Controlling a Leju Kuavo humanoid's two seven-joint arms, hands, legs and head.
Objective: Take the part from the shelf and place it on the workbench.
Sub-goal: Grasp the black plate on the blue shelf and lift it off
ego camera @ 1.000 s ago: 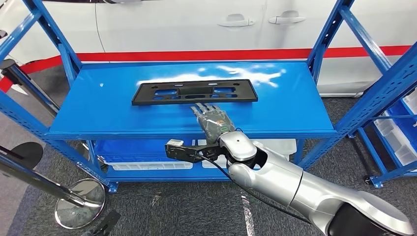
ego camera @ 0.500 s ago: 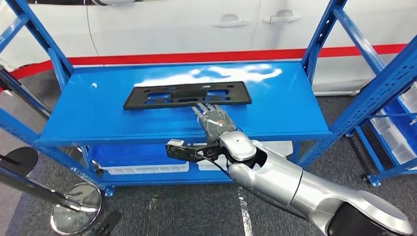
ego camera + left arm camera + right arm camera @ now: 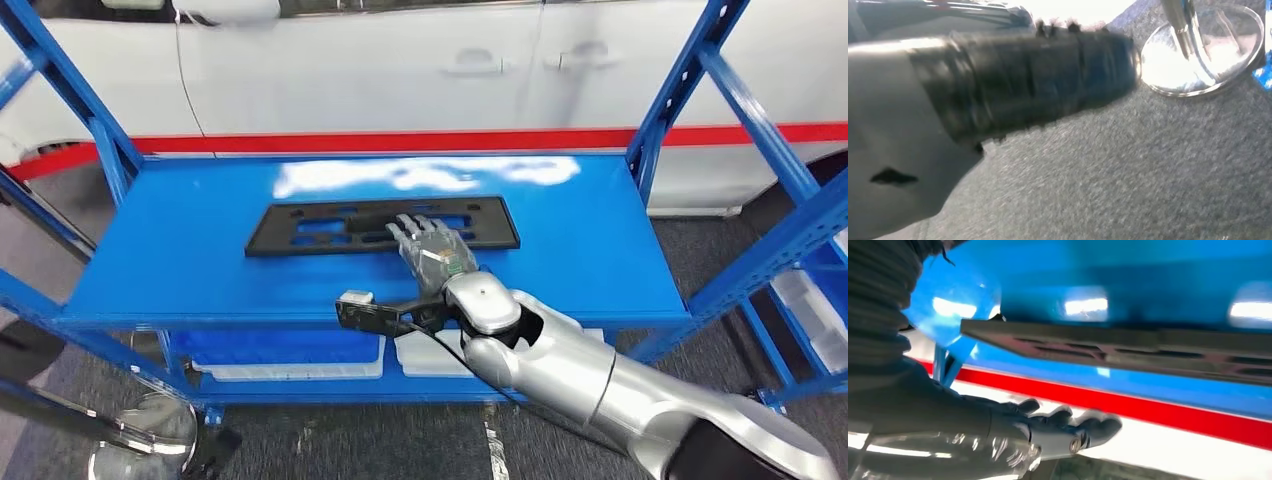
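Head view: the right hand (image 3: 433, 252) reaches out flat over the blue shelf (image 3: 180, 260), palm down, fingers apart and extended. Its fingertips overlap the near edge of the black part (image 3: 300, 228), a long flat plate with cut-outs lying lengthwise across the shelf; most of the plate extends to the hand's left, a shorter stretch to its right. The hand is released and holds nothing. Whether the fingertips press on the plate or hover just above it cannot be told.

The flat, spread posture is probably chosen because the plate lies flush on the shelf with no raised edge to close on; the hand would need to slide it toward the front lip or work the fingers under an edge. The step in hand is judged to be the approach to the grasp, with the carry to the workbench not yet begun.

Below the hand, under the shelf board, stand pale bins (image 3: 290, 368) on a lower level; their contents are hidden.

Right wrist view: the hand (image 3: 1058, 432) appears with fingers apart, the plate (image 3: 1108, 347) beyond it.

Left wrist view: the left hand (image 3: 1013, 80) is blurred above grey carpet (image 3: 1128, 170); its state cannot be told.
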